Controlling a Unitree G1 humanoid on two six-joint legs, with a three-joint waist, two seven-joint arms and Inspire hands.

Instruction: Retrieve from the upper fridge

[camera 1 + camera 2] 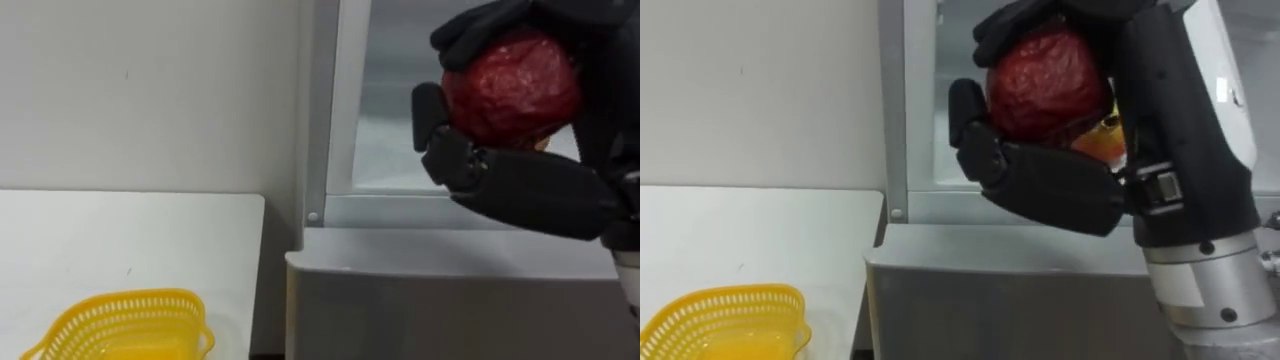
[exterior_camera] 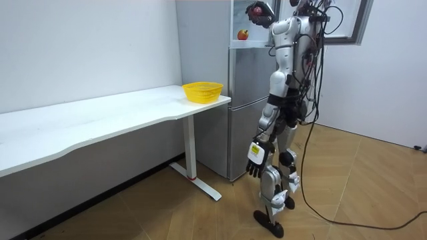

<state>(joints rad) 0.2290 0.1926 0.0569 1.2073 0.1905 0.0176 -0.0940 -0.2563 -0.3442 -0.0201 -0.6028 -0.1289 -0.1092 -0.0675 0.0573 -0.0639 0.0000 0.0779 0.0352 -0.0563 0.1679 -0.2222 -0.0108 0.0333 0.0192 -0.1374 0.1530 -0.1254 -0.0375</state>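
The robot stands facing the fridge [image 1: 440,300], its right hand [image 1: 520,185] raised at the open upper compartment with thumb and fingers curled tight round a dark red fruit [image 1: 512,85]. A second fruit [image 2: 243,34] sits inside, behind it. The left hand [image 2: 253,159] hangs by the thigh, fingers loose. A yellow basket [image 1: 120,320] rests on the white worktop [image 1: 130,230] beside the fridge.

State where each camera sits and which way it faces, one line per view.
Left eye view: on the head, facing the fridge; right hand clutching a red fruit shows.
Right eye view: beside it, same aim, same hand.
Room view: standing in the room, facing the table and fridge; robot shows except its head, left hand hanging.
Shared: all show fruit, fridge and basket.
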